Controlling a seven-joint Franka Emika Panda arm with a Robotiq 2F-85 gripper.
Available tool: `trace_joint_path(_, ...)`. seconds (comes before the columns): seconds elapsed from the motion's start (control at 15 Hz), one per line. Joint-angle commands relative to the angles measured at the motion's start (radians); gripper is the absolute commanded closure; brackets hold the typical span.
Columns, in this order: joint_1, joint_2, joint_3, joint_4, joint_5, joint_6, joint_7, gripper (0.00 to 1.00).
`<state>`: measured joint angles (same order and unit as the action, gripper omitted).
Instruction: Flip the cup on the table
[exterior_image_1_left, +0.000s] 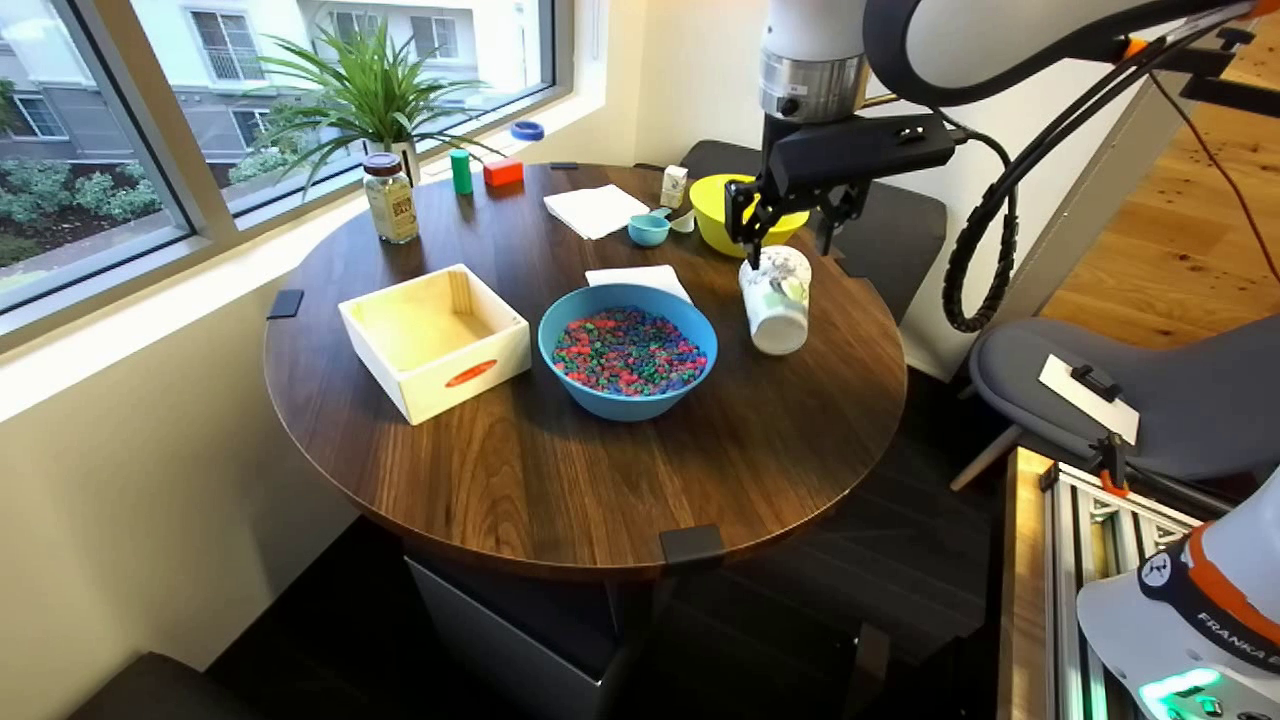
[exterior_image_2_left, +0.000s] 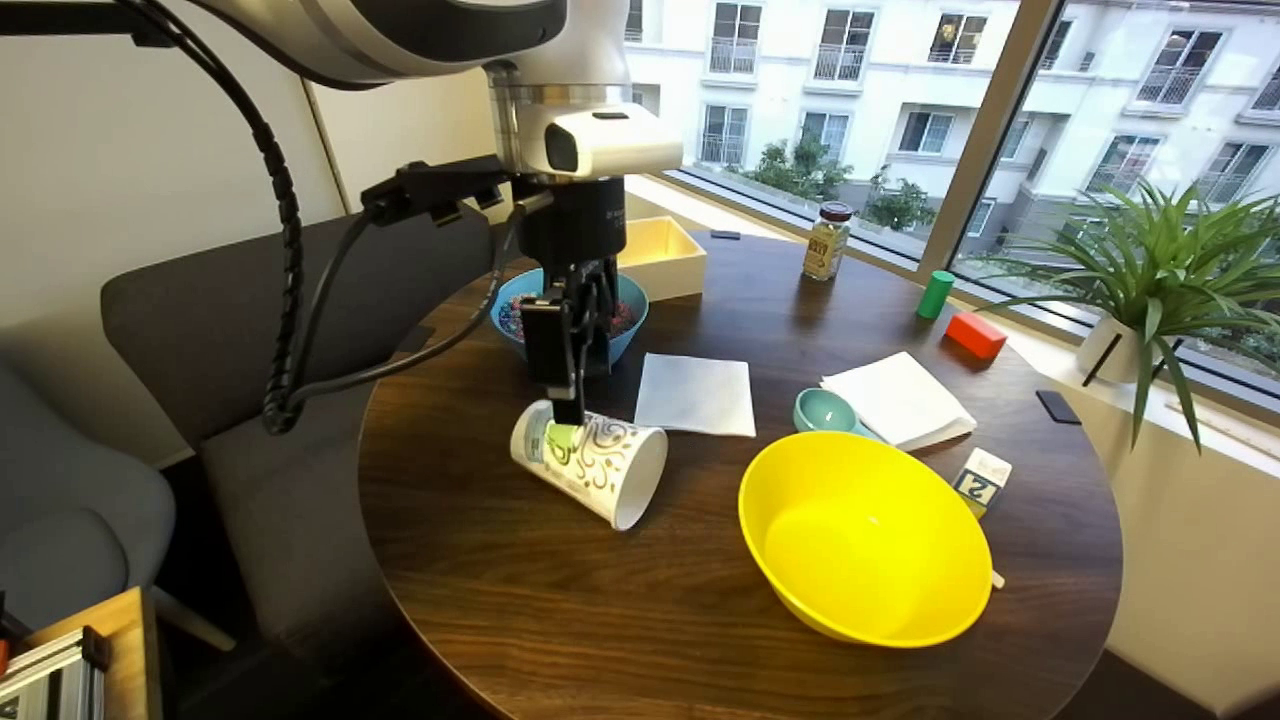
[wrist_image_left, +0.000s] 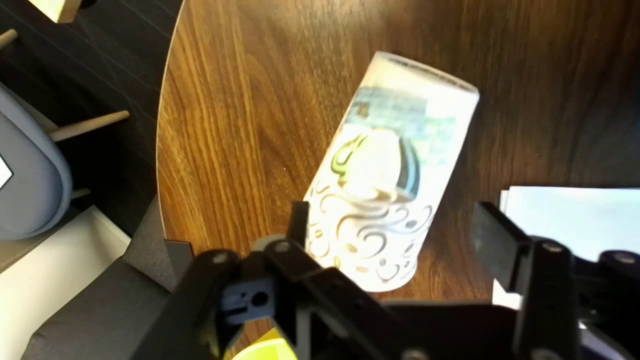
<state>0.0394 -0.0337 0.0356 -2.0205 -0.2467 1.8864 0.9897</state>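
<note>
Wrist view: the counter (wrist_image_left: 225, 125), smooth, grained brown wood, curves down the left of the frame. In an exterior view the arm base (exterior_image_1_left: 1130, 620), lower right, reads "FRANKA". In an exterior view the yellow bowl (exterior_image_2_left: 865, 540), round and smooth, sits lower right. The cup (exterior_image_2_left: 590, 462), white, tapered, printed with swirls, lies on its side on the counter near the frame's centre; in the wrist view open wood parts it from the curved edge. The fingers (wrist_image_left: 497, 245) stand wide apart, gripping nothing; whether one touches the cup I cannot tell. A block (exterior_image_2_left: 983, 475) at right is marked "2".
</note>
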Motion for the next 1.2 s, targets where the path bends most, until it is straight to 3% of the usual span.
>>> trace_joint_path(0.0, -0.010, -0.040, 0.000, -0.044, 0.003, 0.027, 0.011, 0.00)
trace_joint_path(0.67, -0.040, -0.067, -0.020, -0.044, 0.043, 0.028, -0.054, 0.00)
trace_joint_path(1.13, -0.068, -0.095, -0.064, -0.052, 0.249, 0.010, -0.302, 0.00)
